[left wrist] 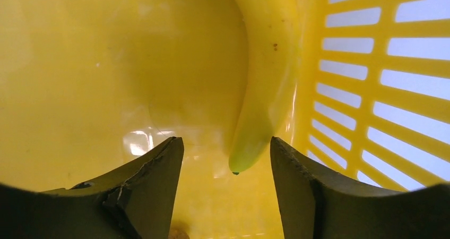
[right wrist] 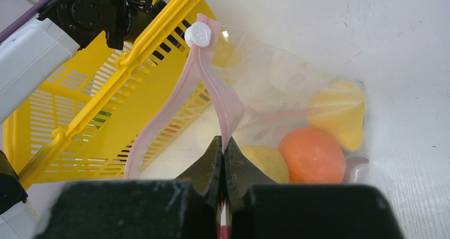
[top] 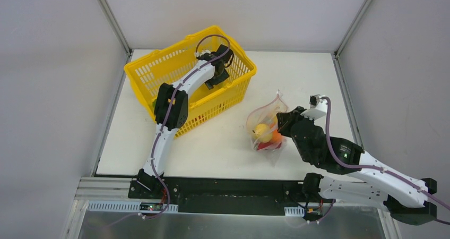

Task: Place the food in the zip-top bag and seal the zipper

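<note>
The clear zip-top bag [top: 265, 123] stands on the table right of the basket, its mouth held open. Inside it are a yellow lemon [top: 261, 130] and an orange fruit [right wrist: 313, 155], with another yellow piece [right wrist: 339, 111]. My right gripper [right wrist: 223, 143] is shut on the pink zipper strip [right wrist: 212, 85], whose white slider [right wrist: 198, 34] sits at the far end. My left gripper [left wrist: 227, 148] is open inside the yellow basket [top: 159, 63], its fingers either side of the tip of a yellow-green banana [left wrist: 265, 79] lying against the basket wall.
The basket's slotted wall [left wrist: 382, 90] is close on the right of my left gripper. Some red and green food shows through the basket's near wall [top: 199, 117]. White table surface [top: 223, 143] lies between basket and bag.
</note>
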